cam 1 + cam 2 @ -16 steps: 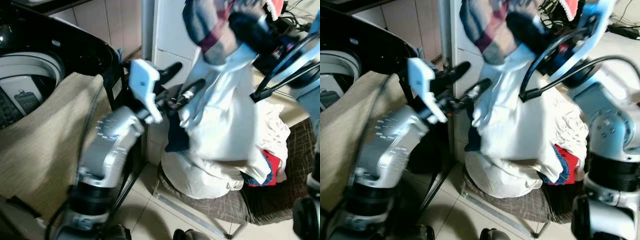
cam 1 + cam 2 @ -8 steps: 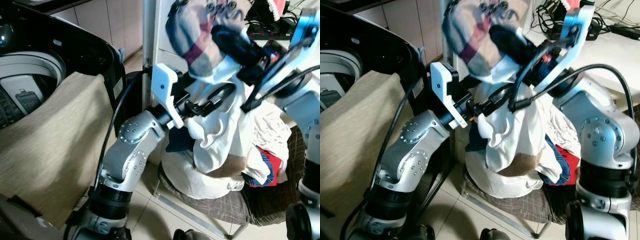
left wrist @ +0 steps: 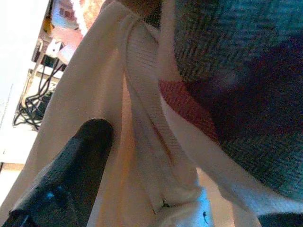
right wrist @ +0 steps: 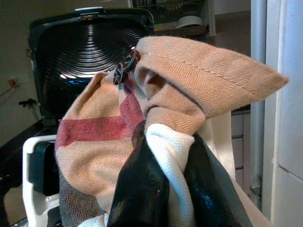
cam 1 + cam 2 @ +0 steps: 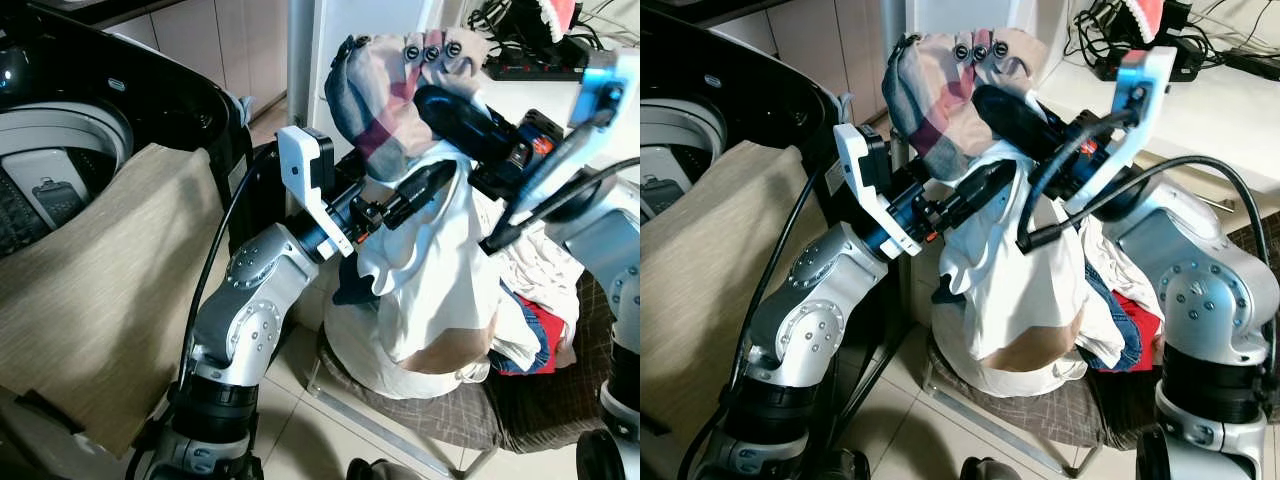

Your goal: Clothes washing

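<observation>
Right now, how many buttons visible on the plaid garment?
At least 4, three in a row along the top edge of the plaid garment: left button, middle button, right button; and another at its top left. Folds may hide more.

Our arms meet at a lifted bundle, washer to our left.

Our right gripper (image 5: 440, 100) holds the bundle of clothes (image 5: 420, 200) above the chair (image 5: 470, 410) at our right. Our left gripper (image 5: 425, 182) sits against the bundle's left side. A cloth (image 5: 100, 290) drapes over the washing machine (image 5: 60, 130).

A power strip (image 5: 530, 68) with tangled cables (image 5: 1102, 20) lies on the white counter (image 5: 1230, 105).
</observation>
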### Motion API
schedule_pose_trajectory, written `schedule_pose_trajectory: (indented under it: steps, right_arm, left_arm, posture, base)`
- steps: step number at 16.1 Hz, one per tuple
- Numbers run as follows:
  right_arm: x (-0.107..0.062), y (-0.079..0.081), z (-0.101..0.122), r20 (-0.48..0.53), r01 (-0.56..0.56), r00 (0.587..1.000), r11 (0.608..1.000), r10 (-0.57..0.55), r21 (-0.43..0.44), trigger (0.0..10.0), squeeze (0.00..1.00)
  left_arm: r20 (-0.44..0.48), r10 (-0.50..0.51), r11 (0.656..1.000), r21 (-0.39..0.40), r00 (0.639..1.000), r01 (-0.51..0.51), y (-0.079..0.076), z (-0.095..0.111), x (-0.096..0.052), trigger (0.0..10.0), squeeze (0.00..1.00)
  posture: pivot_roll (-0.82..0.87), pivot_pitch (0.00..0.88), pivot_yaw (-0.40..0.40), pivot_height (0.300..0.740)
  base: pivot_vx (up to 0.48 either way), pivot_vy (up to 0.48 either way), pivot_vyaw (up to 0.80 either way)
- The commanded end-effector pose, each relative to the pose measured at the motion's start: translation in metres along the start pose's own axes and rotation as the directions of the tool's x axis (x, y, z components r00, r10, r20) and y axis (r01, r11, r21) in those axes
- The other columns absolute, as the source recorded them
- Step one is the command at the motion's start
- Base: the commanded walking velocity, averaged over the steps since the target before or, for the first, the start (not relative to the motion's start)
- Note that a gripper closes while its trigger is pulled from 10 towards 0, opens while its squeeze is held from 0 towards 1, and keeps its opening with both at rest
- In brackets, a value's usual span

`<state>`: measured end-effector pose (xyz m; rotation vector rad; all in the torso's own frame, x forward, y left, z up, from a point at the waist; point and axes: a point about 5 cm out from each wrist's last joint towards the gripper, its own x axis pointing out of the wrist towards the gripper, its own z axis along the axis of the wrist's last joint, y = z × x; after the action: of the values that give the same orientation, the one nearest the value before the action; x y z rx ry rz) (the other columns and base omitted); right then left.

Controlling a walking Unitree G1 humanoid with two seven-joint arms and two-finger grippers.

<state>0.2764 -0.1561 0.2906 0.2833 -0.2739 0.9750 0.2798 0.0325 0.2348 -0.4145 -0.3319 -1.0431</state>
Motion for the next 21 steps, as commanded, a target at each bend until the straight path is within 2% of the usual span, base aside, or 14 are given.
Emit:
schedule_pose_trajectory:
  steps: [1,4,6,9,13,16,19,20,21]
  right_arm:
    - [-0.003,0.0,0.0,-0.006,0.02,1.0,1.0,-0.02,0.004,0.0,0.0]
    - [-0.014,-0.011,0.003,0.008,0.118,0.993,0.993,-0.117,-0.015,0.0,0.0]
    - [-0.02,-0.009,0.003,0.003,0.123,0.992,0.992,-0.123,-0.004,0.0,0.0]
    - [-0.017,-0.003,-0.002,-0.007,0.106,0.994,0.994,-0.106,0.007,0.0,0.0]
    - [-0.013,0.011,-0.005,-0.006,0.033,0.999,0.999,-0.033,0.036,0.0,0.0]
    - [-0.013,0.013,-0.009,-0.034,0.021,0.999,0.999,-0.02,0.038,0.0,0.0]
    - [-0.016,0.008,-0.016,-0.066,0.068,0.996,0.996,-0.065,0.05,0.0,0.0]
    - [-0.016,0.006,-0.017,-0.067,0.085,0.994,0.995,-0.082,0.053,0.0,0.0]
    - [-0.017,0.005,-0.017,-0.07,0.091,0.994,0.994,-0.087,0.053,0.0,0.0]
  left_arm:
    - [0.031,-0.062,0.998,0.016,0.998,0.061,-0.01,0.007,0.002,10.0,0.0]
    - [0.022,0.018,1.0,-0.02,1.0,-0.018,0.005,0.013,-0.018,10.0,0.0]
    - [0.054,0.056,0.998,0.001,0.997,-0.056,0.017,0.027,-0.028,10.0,0.0]
    - [0.079,0.059,0.998,0.013,0.995,-0.06,0.018,0.032,-0.025,10.0,0.0]
    - [0.048,0.141,0.988,0.05,0.989,-0.144,0.025,0.023,-0.017,10.0,0.0]
    - [0.104,0.078,0.996,0.034,0.992,-0.082,0.017,0.03,-0.013,10.0,0.0]
    - [0.149,0.027,0.999,-0.021,0.988,-0.024,0.011,0.036,-0.014,10.0,0.0]
    - [0.151,0.015,1.0,-0.026,0.988,-0.012,0.01,0.036,-0.016,9.5,0.0]
    - [0.15,-0.002,0.999,-0.042,0.989,0.009,0.008,0.036,-0.017,2.5,0.0]
  posture:
    - [-0.07,0.064,-0.051,0.74]
    - [-0.07,0.06,-0.051,0.74]
    - [-0.07,0.054,-0.055,0.74]
    - [-0.07,0.049,-0.052,0.74]
    - [-0.07,0.046,-0.048,0.74]
    - [-0.07,0.049,-0.05,0.74]
    - [-0.07,0.052,-0.053,0.74]
    - [-0.07,0.052,-0.053,0.74]
    - [-0.07,0.055,-0.055,0.74]
  base:
    - [0.0,0.0,0.0]
    - [0.0,0.0,0.0]
    - [0.0,0.0,0.0]
    - [0.0,0.0,0.0]
    - [0.0,0.0,0.0]
    - [0.0,0.0,0.0]
    - [0.0,0.0,0.0]
    - [0.0,0.0,0.0]
    - [0.0,0.0,0.0]
